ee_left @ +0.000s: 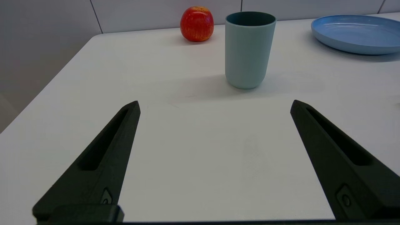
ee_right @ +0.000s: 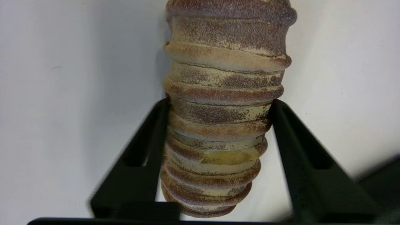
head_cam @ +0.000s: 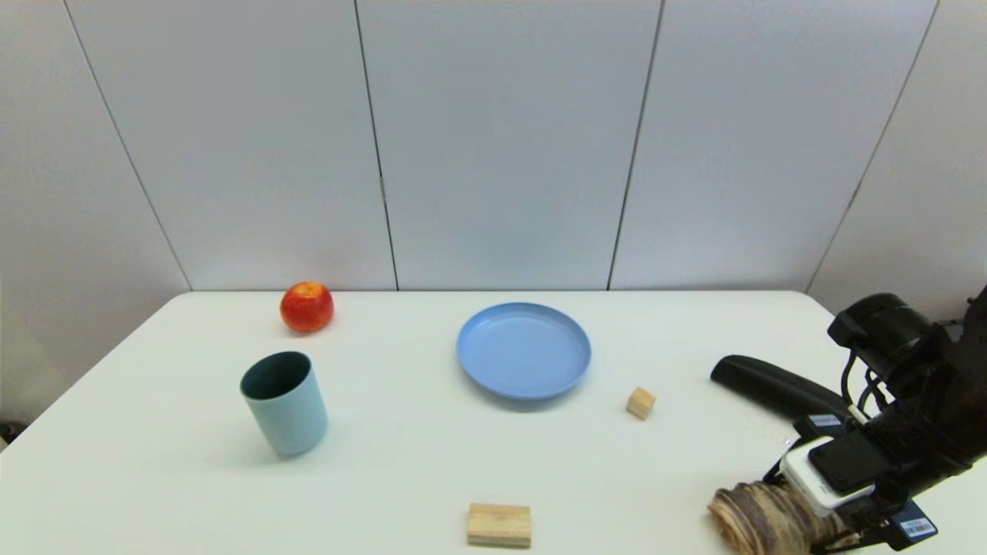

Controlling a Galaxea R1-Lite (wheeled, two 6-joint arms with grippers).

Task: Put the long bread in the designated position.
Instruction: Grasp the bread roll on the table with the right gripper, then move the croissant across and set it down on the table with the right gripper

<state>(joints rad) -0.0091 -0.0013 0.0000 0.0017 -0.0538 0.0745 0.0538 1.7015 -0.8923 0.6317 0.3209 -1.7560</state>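
I have the right end effector [ee_right: 218, 106] closing around the long bread [ee_right: 223, 93], low at the near right corner of the surface [head_cam: 432, 455], so I judge the grasp step is almost done. Next I must lift the loaf and carry it to the bare target spot. My left end effector [ee_left: 215, 104] waits wide open, holding nothing

Bright, even light; soft shadows.

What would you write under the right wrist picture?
Right gripper jaws closing on the ridged long bread above the white table.
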